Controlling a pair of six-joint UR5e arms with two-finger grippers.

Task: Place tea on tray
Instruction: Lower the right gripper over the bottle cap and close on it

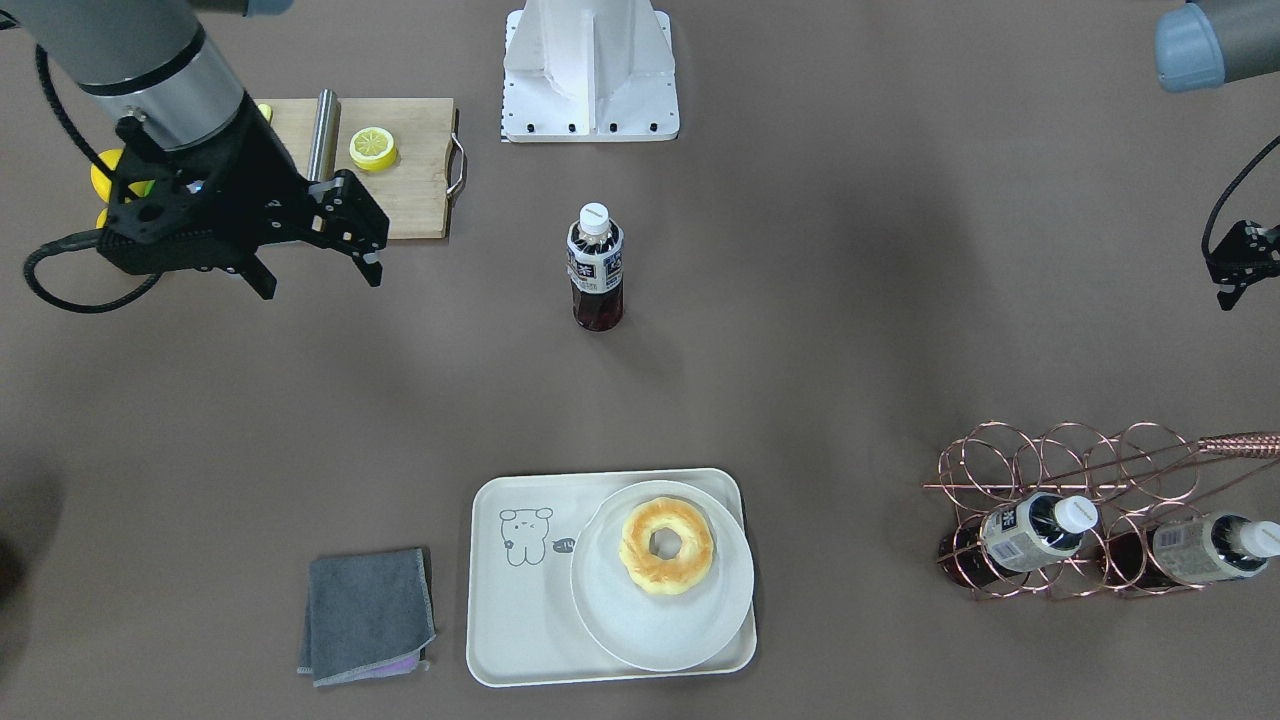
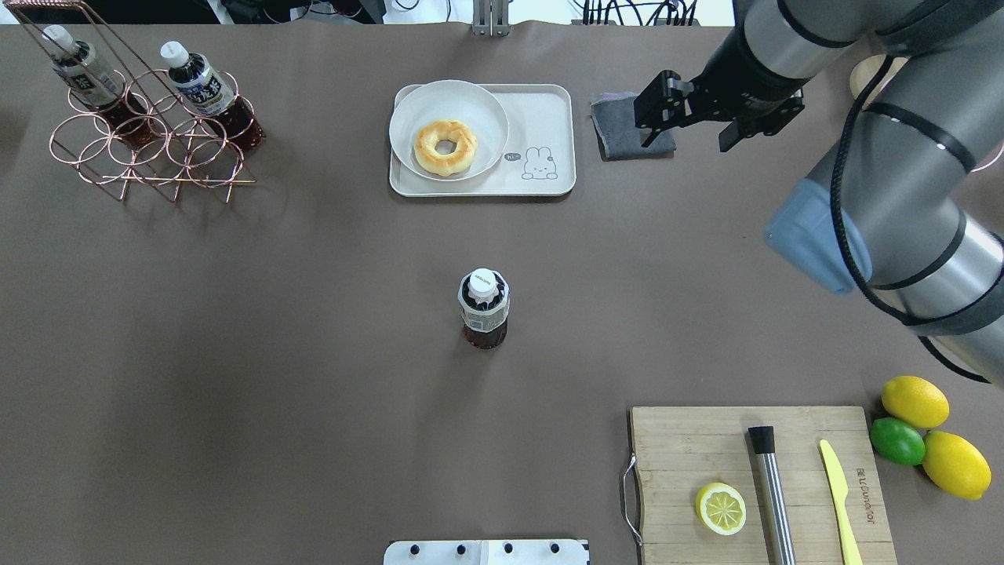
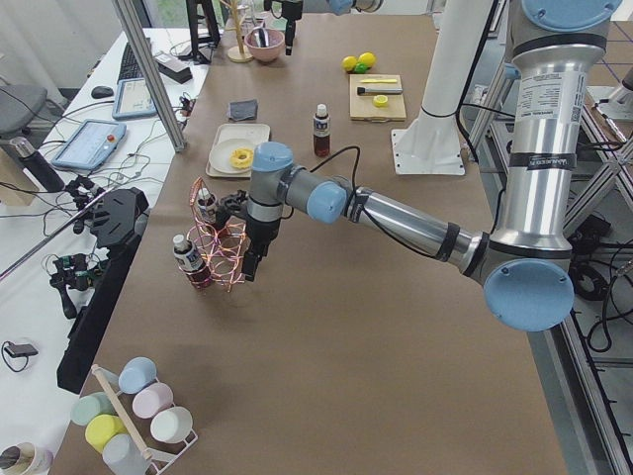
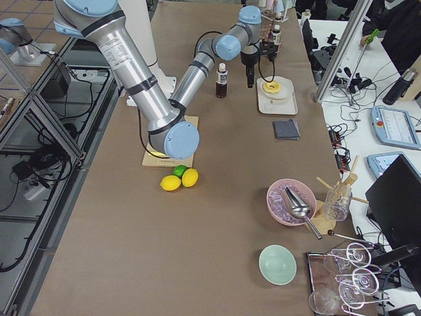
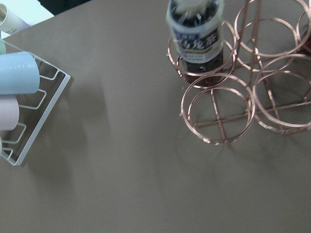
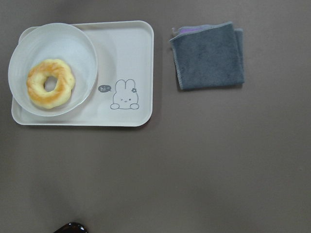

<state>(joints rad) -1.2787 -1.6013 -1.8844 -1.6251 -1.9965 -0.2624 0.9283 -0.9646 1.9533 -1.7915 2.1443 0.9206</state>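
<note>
The tea [image 1: 597, 268] is a small bottle of dark drink with a white cap and a navy-and-white label. It stands upright alone at the middle of the table [image 2: 484, 310]. The cream tray [image 1: 520, 620] with a line-drawn animal lies at the far side [image 2: 541, 118] and also shows in the right wrist view [image 6: 126, 53]. My right gripper [image 2: 686, 143] is open and empty, high above the table near the grey cloth, well away from the tea. My left gripper [image 3: 249, 259] hovers at the copper rack. Only its edge shows in the front view [image 1: 1235, 270], but it is open.
A round plate [image 1: 640, 630] with a doughnut [image 1: 667, 546] fills half the tray. A grey cloth [image 1: 368, 615] lies beside the tray. A copper wire rack [image 1: 1060, 470] holds two similar bottles. A cutting board [image 2: 682, 447] carries a lemon half and knives, with lemons and a lime [image 2: 898, 441] next to it.
</note>
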